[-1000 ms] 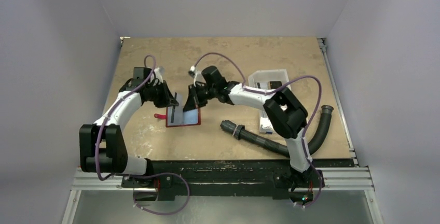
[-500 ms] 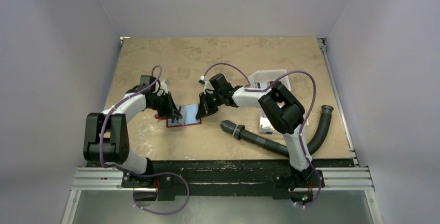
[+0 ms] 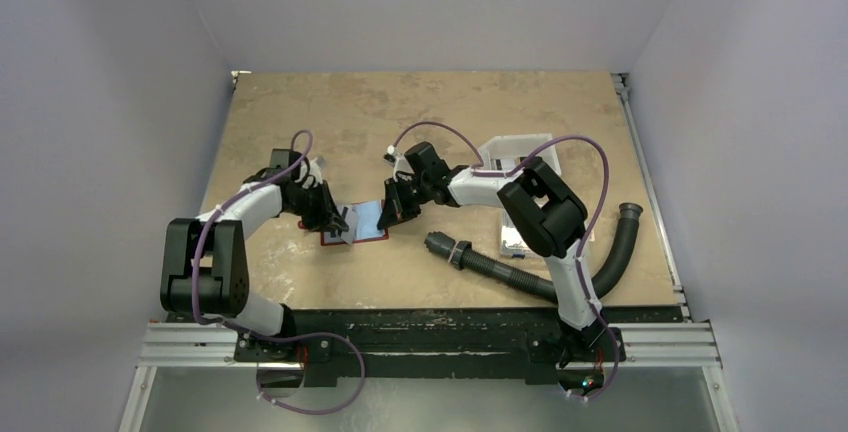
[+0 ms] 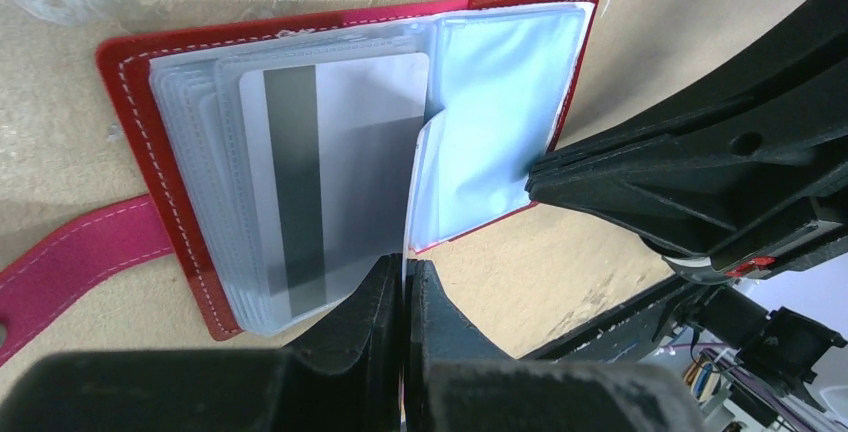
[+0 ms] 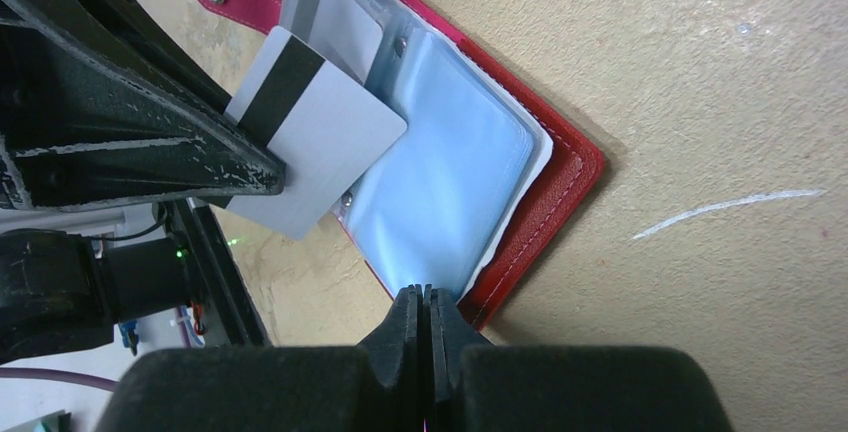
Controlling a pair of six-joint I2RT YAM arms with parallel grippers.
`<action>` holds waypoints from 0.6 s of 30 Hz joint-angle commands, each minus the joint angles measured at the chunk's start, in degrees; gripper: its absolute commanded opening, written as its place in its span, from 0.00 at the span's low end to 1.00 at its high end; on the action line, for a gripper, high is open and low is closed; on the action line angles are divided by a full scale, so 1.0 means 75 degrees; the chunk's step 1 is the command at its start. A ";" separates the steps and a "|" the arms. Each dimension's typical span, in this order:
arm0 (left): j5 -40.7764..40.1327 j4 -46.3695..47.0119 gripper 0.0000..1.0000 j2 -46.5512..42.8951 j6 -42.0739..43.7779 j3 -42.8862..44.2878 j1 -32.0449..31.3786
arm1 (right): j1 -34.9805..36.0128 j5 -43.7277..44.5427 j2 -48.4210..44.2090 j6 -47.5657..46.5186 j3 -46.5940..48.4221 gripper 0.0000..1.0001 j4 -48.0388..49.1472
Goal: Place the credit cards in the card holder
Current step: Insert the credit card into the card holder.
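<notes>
The red card holder (image 3: 365, 234) lies open on the table, its clear sleeves facing up. A pale grey credit card (image 4: 330, 182) with a dark stripe sits in a left-hand sleeve. My left gripper (image 4: 405, 267) is shut on another grey striped credit card (image 5: 310, 142), seen edge-on from its own wrist, one corner over the sleeves. My right gripper (image 5: 422, 292) is shut with nothing between its fingers. Its tips press the edge of the pale blue right-hand sleeve (image 4: 500, 122). The red closing tab (image 4: 70, 242) sticks out to the left.
A white tray (image 3: 520, 152) stands behind the right arm. A black corrugated hose (image 3: 490, 264) lies on the table to the holder's right and curves up toward the right edge. The two grippers sit close together over the holder.
Over the last second both grippers have come down and toward the near edge onto the card holder. The left one brought the card with it. The right one has hardly shifted in the last half second.
</notes>
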 commanded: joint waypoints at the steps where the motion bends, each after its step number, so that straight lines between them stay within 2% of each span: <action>1: -0.0509 -0.0031 0.00 -0.0341 0.0015 0.0023 0.0050 | -0.0051 0.0353 0.0210 -0.0153 -0.0098 0.00 -0.0120; 18: 0.0678 0.0741 0.00 0.0185 0.0060 -0.0249 0.0049 | -0.0051 0.0370 0.0337 -0.0188 -0.0039 0.00 -0.0122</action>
